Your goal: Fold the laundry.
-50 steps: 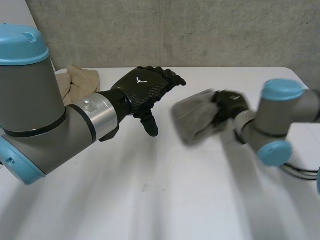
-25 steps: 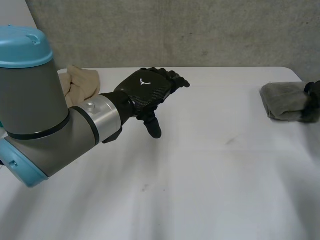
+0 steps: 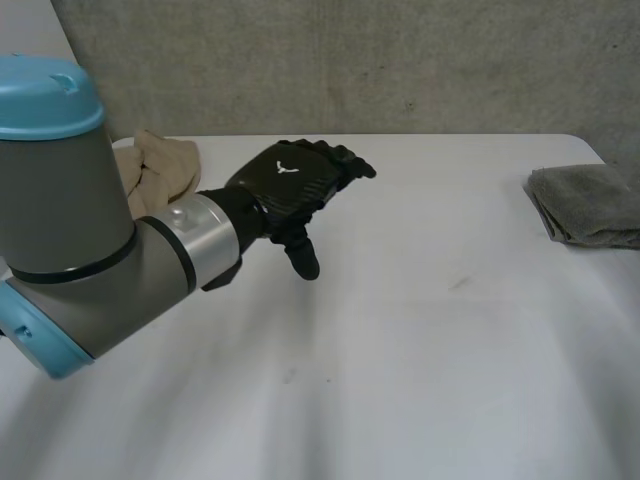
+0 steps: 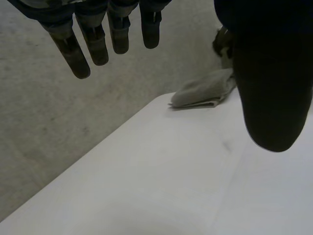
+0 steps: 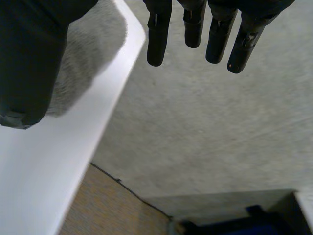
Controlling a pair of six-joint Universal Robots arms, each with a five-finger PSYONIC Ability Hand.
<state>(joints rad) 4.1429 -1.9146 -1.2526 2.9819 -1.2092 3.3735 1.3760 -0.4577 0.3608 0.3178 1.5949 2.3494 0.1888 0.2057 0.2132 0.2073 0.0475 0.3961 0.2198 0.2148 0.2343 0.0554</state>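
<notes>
A folded grey cloth (image 3: 588, 205) lies at the table's right edge, far beyond my left hand's fingertips (image 4: 204, 90). My left hand (image 3: 295, 180) hovers over the middle of the table, open, its fingers (image 4: 98, 39) straight and holding nothing. My right hand (image 5: 159, 34) is open too, its fingers straight and reaching past the table's edge. Its thumb is above the grey cloth (image 5: 85, 54) and does not grip it. A crumpled beige cloth (image 3: 155, 165) sits at the back left, behind my left arm.
The white table (image 3: 400, 350) ends just to the right of the grey cloth. Beyond that edge, the right wrist view looks down on a grey concrete wall and brown floor (image 5: 112, 205). A concrete wall stands behind the table.
My right hand carried the grey cloth from the middle to the table's right edge, opened and let go of it, then left the head view. The left hand has barely moved.
</notes>
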